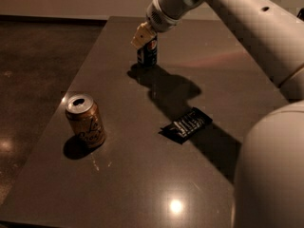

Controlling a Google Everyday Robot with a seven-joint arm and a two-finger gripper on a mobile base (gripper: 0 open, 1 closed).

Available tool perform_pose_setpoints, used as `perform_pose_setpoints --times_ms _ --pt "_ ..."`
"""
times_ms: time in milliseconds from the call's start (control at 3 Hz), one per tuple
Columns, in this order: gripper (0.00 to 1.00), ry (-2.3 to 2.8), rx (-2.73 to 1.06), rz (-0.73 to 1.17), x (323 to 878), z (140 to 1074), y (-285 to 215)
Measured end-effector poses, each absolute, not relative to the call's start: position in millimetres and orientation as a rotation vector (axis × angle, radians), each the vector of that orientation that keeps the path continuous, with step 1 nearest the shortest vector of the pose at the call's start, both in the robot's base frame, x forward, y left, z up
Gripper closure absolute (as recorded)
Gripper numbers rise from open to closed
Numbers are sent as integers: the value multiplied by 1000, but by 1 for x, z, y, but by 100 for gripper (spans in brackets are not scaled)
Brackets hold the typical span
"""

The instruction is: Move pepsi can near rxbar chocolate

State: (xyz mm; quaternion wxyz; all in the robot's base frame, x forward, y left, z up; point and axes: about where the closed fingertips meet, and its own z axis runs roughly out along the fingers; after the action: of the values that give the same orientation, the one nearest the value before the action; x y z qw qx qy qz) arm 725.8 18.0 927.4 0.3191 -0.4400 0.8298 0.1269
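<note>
The pepsi can (pixel 147 52), dark blue with a round logo, stands upright at the far middle of the table. My gripper (pixel 145 41) reaches down from the upper right and is shut on the can's top, with a cream finger (pixel 138 36) on its left side. The can's silver top is hidden by the gripper. The rxbar chocolate (pixel 186 125), a flat black wrapper with white lettering, lies on the table nearer to me and to the right of the can, well apart from it.
An open orange-tan can (pixel 85 121) stands upright at the near left of the brown table (pixel 142 175). My white arm (pixel 247 23) spans the upper right, and its large body (pixel 270 175) covers the lower right corner. A dark floor lies to the left.
</note>
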Motion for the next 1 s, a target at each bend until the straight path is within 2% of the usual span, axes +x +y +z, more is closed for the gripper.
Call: perform_pose_setpoints --times_ms 333,667,1000 --pt "100 2143 -1194 363 690 942 7" --pt "100 2099 -1277 414 633 949 2" --pt "100 2093 -1321 439 604 945 -1"
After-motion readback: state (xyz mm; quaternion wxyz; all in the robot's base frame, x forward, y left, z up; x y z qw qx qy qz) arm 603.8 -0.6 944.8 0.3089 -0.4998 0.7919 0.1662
